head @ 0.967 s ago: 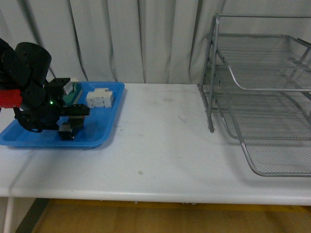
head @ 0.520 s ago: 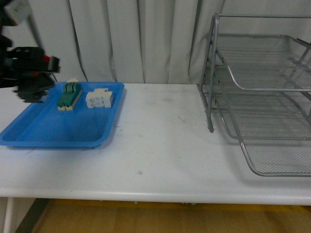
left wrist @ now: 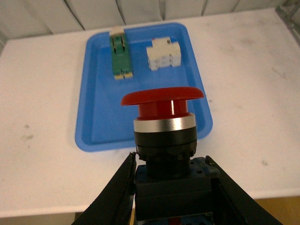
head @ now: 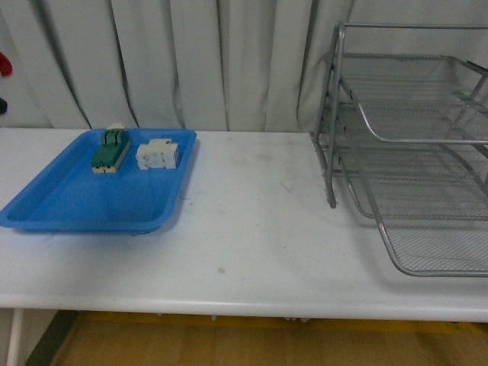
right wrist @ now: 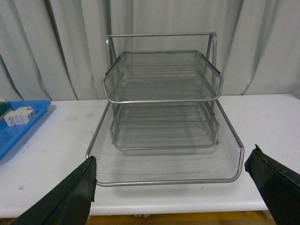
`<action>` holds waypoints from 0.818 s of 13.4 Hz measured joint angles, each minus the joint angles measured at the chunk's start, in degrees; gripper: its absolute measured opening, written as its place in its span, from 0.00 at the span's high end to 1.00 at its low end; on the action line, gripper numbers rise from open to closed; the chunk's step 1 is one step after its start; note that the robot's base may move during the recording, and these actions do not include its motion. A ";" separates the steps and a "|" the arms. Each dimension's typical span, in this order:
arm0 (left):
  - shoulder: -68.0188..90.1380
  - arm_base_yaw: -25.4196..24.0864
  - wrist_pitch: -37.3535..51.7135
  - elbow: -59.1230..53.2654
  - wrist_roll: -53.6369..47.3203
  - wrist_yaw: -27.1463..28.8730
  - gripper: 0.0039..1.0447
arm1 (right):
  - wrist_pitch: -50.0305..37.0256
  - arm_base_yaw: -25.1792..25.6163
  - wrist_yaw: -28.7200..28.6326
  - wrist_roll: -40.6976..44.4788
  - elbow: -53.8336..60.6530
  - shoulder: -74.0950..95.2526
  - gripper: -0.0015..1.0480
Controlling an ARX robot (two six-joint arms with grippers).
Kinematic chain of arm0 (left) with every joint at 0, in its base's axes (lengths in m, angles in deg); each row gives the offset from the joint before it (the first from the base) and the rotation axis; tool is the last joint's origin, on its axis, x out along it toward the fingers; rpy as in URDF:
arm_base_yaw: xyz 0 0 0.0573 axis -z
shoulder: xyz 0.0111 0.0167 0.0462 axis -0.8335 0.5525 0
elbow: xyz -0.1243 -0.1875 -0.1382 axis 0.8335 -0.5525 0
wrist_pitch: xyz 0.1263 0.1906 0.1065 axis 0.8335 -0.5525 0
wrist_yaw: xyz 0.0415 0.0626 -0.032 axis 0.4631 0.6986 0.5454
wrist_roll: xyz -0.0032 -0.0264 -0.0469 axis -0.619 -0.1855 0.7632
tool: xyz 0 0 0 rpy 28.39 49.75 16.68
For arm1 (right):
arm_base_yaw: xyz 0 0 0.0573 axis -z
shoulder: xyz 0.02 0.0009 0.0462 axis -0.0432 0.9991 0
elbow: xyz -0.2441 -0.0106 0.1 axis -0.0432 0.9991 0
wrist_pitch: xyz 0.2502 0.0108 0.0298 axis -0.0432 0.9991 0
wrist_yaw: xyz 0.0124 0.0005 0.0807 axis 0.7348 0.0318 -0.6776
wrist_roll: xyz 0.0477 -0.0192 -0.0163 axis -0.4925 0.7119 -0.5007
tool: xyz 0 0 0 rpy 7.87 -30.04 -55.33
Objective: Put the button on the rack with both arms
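While the left pincer [left wrist: 171,161] clamps the button [left wrist: 164,117] above the table [left wrist: 42,178], the carry is in hand; right pincer [right wrist: 176,185] gapes wide facing the rack [right wrist: 161,101]; next, probably a handover.

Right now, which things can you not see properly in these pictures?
- Front view: a red speck at the left edge is cut off and too small to name.
- Front view: the right edge cuts off the rack.
- Left wrist view: the lower edge cuts off the base of the button.
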 joint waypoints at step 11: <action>0.98 -0.11 -0.42 0.24 -0.94 0.28 0.65 | 0.04 0.00 -0.02 0.00 0.00 0.00 0.06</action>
